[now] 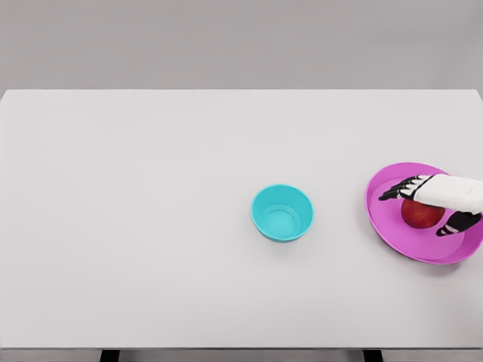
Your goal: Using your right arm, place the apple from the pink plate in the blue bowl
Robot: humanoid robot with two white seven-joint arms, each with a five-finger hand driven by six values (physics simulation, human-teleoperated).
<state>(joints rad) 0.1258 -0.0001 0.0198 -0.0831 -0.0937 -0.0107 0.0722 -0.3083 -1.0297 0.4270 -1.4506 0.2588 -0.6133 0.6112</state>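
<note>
**A:** Apple [421,214] on the pink plate [386,219], near the table's [151,226] right edge; the right hand [430,205] hangs over it, fingers spread to either side and holding nothing that can be seen. The blue bowl [282,213] stands apart, nearer the table's middle.

**B:** How will it handle?

**A:** By the look of it, round, firm and smooth: light enough, but apt to roll or slip. A grasp across its widest part, fingers opposite the thumb, seems soundest.

**B:** What can't be made out?

**A:** The palm covers the apple's top, so contact is unclear; possibly the fingers touch it already. The forearm and the plate's far side run off the right edge. The left arm is out of view.
</note>
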